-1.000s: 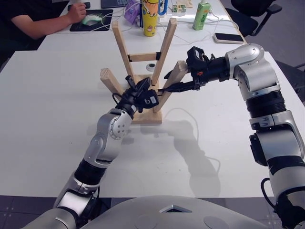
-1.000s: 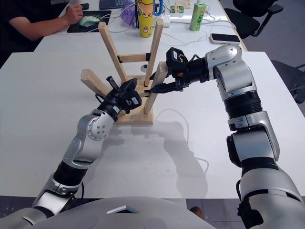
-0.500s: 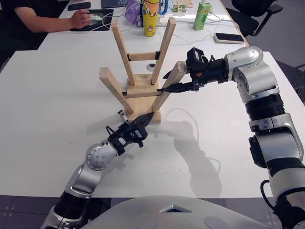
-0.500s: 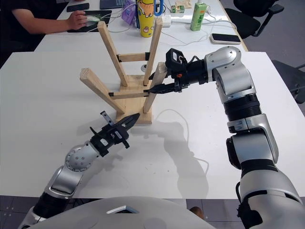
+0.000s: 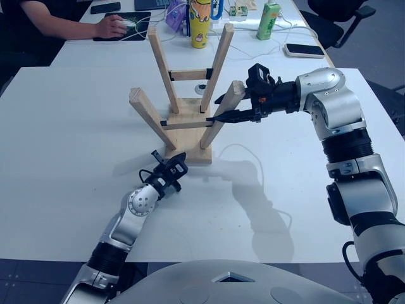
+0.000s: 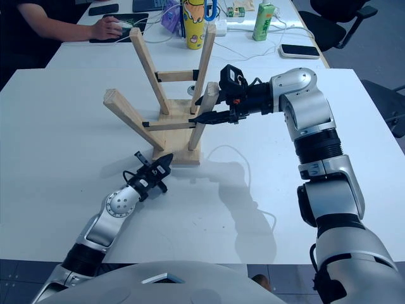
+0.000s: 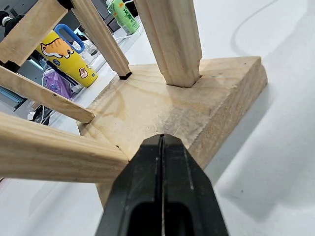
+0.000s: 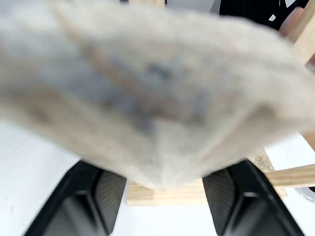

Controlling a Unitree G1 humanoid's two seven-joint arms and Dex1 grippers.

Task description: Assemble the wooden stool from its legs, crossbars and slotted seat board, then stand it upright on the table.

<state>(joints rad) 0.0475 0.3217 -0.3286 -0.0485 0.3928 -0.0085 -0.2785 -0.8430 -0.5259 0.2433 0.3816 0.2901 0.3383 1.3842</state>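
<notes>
While the right gripper (image 5: 219, 109) is still clasping a leg (image 5: 235, 93) between its fingers, the left gripper (image 5: 180, 156) is sitting lower in the frame, off the crossbar (image 5: 186, 124). Its fingers (image 7: 147, 167) are pressing together beside the seat board (image 5: 196, 152).

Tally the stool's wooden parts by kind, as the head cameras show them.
legs: 4
crossbars: 2
seat board: 1
Total: 7
</notes>
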